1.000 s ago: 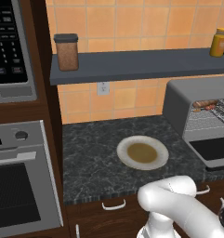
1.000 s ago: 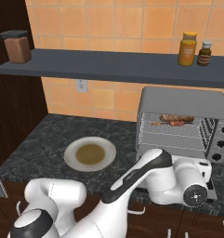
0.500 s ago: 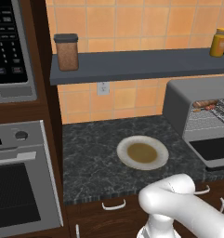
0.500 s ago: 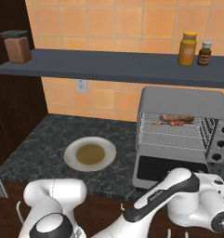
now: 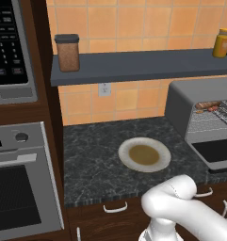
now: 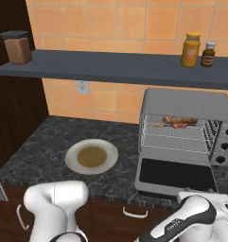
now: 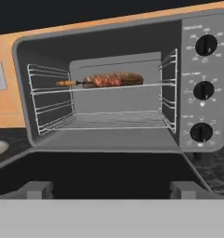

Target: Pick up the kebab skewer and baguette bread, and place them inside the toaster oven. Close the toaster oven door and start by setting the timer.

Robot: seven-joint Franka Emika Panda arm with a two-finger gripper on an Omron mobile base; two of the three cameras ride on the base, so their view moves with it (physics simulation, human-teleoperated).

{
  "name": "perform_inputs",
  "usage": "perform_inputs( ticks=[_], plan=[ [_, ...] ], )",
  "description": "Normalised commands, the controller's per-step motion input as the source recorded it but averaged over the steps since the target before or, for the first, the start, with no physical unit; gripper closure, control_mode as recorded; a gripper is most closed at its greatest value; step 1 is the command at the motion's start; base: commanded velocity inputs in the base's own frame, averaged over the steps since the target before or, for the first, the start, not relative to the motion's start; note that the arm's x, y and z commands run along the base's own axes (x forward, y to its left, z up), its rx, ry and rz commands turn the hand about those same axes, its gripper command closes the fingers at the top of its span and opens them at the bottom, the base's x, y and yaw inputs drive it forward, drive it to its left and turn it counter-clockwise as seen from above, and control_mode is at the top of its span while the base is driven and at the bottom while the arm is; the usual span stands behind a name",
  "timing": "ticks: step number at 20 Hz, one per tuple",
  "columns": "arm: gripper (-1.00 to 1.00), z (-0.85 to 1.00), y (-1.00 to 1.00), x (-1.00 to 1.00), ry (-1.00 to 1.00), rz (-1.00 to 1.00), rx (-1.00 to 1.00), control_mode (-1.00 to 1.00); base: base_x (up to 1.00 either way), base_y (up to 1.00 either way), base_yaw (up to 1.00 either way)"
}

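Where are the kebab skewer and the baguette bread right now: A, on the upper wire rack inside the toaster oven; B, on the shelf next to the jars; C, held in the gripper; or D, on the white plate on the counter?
A: the kebab skewer and the baguette bread lie side by side on the upper rack of the toaster oven, whose door hangs open.
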Motion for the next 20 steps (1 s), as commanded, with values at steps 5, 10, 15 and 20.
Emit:
perform_inputs(
  ticks=[5,10,15,20],
  plan=[
    [-1.0,-0.33,-0.51,-0.19,-0.05,0.08,0.0,-1.0,0.0,0.0,0.0],
    [-1.0,-0.46,-0.19,-0.14,-0.03,0.05,0.0,-1.0,0.0,0.0,0.0],
    [-1.0,-0.44,0.0,0.0,-0.01,0.0,0.0,-1.0,0.0,0.0,0.0],
    [-1.0,-0.15,0.18,0.19,0.0,-0.02,0.0,-1.0,0.0,0.0,0.0]
  ],
)
